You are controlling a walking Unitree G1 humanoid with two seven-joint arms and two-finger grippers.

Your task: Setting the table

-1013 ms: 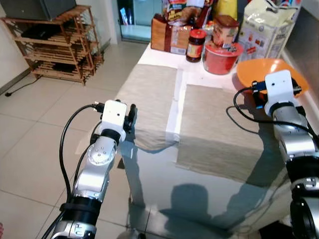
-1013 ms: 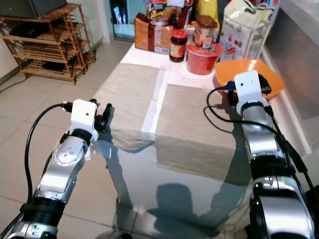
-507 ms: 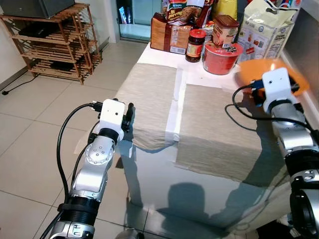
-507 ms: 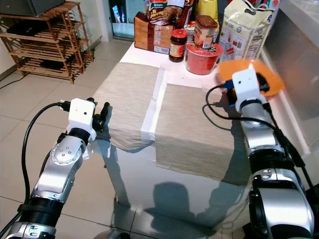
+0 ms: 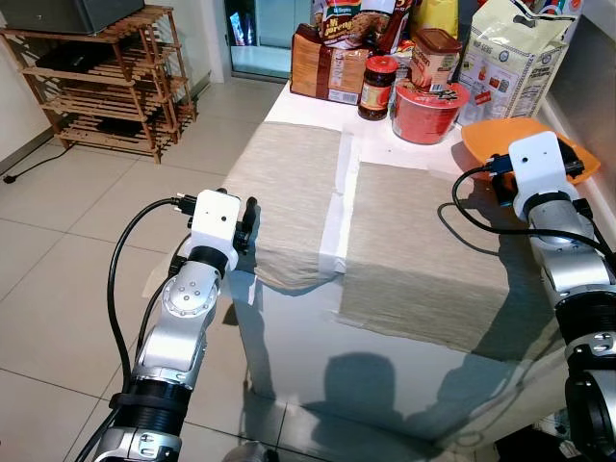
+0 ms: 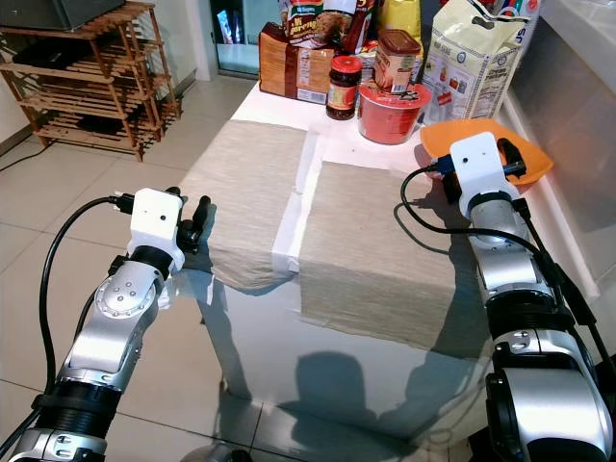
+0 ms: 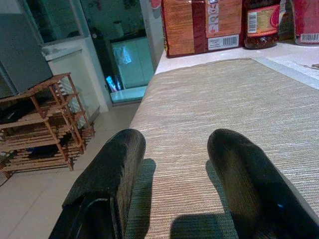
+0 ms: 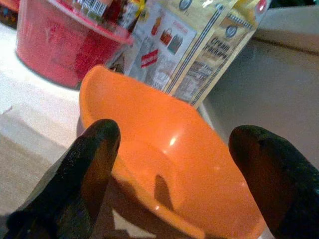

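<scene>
In the left eye view, a table (image 5: 289,327) runs up the middle of the frame, with two beige placemats side by side on it: the left placemat (image 5: 289,192) and the right placemat (image 5: 423,250). Groceries crowd the top centre: a red tub (image 5: 430,108), a dark jar (image 5: 377,87) and a white bag (image 5: 510,58). An orange bowl (image 5: 491,140) sits at the upper right, beside the red tub and beyond the right placemat. The left gripper (image 5: 248,223) sits at the centre left, at the near corner of the left placemat. A wooden rack (image 5: 106,77) stands in the upper left.

The right eye view shows the same layout, the right gripper's white camera block covering part of the bowl at the upper right.

In the left wrist view, the left gripper's two fingers are spread apart over the placemat weave, gripping nothing.

In the right wrist view, the right gripper (image 8: 174,164) has its fingers wide apart, one on each side of the orange bowl, already touching it and tipping it.

The step in hand looks like fetching the bowl. Next, the right gripper probably needs to move forward, pinch the near rim, lift the bowl and set it on the right placemat.
</scene>
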